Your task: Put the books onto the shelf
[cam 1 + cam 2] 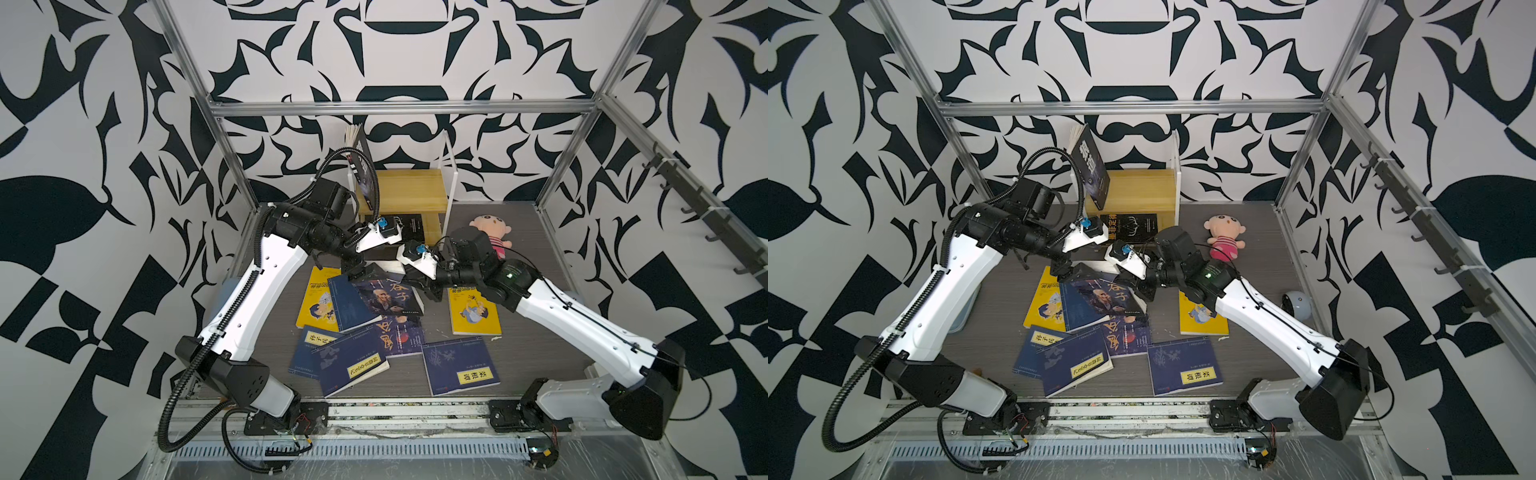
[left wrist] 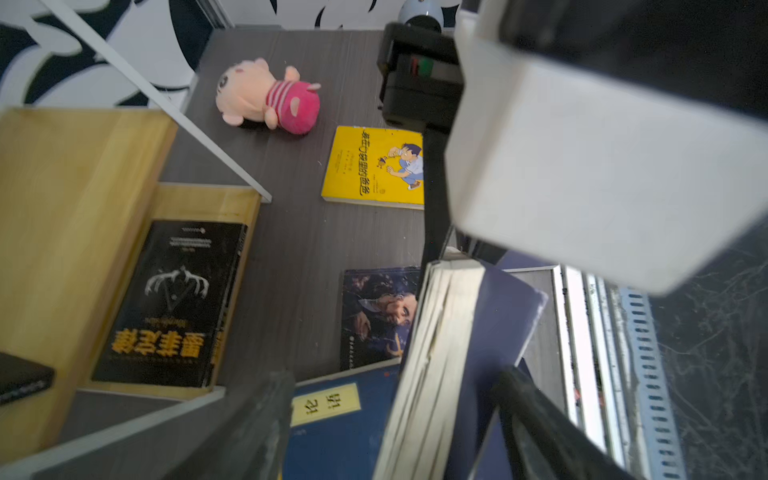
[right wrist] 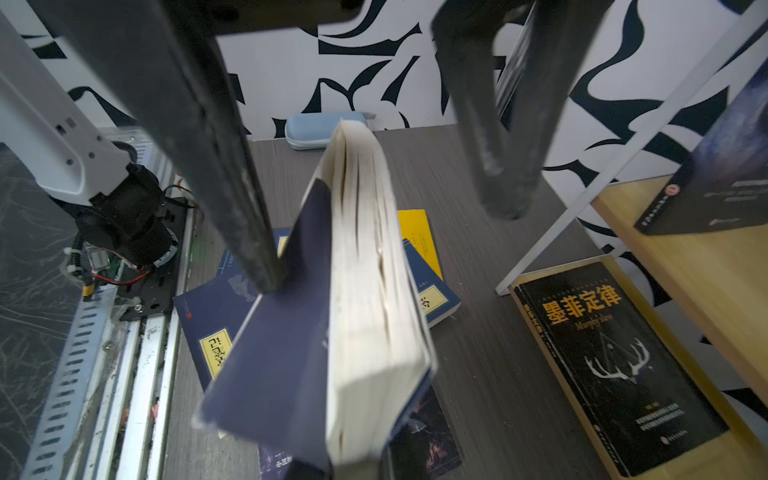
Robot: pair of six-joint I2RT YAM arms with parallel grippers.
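In a top view the navy book (image 1: 388, 267) hangs upright over the desk (image 1: 536, 224) clutter, short of the shelf (image 1: 405, 187). Left wrist: right hand (image 2: 432, 255) pinches its edge for handover. Right wrist: left hand (image 3: 388, 249) straddles it, jaws apart

Yellow book (image 1: 478, 320) partly under right arm (image 1: 582, 328)

Doll (image 1: 487, 232) right of shelf (image 1: 411, 189); books (image 1: 357, 328) before shelf.

Books (image 1: 353, 307) strewn flat before the wooden shelf (image 1: 409, 189); one navy book (image 3: 374, 291) upright aloft; two dark volumes (image 1: 1129, 226) shelved.
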